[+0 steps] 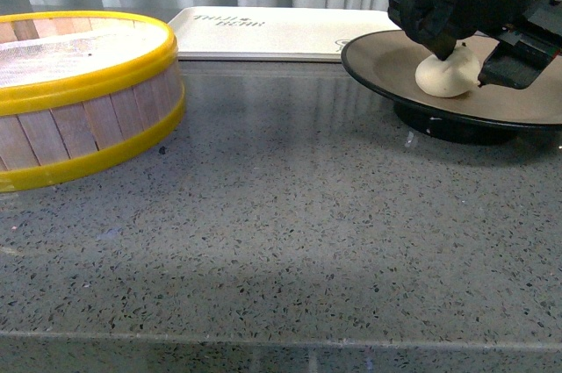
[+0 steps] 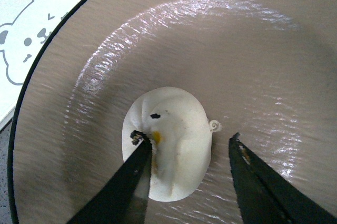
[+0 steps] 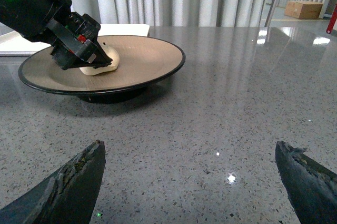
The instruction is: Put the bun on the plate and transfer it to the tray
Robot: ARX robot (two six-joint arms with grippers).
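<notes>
Already the small white pleated bun [image 2: 174,124] lies on the wide brown, black-rimmed plate [image 2: 237,50]. The left hand [image 2: 187,138] is open around it; the right hand [image 3: 188,147] is open, empty. The flat cream tray [image 1: 263,35] comes next.

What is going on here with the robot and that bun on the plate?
The left gripper is down over the bun, which lies on the plate. Its fingers are spread: one touches the bun and the other stands apart from it, so nothing is gripped. The plate stands on the table in front of the tray, not yet on it. The right gripper is open, low over the table, away from the plate.
</notes>
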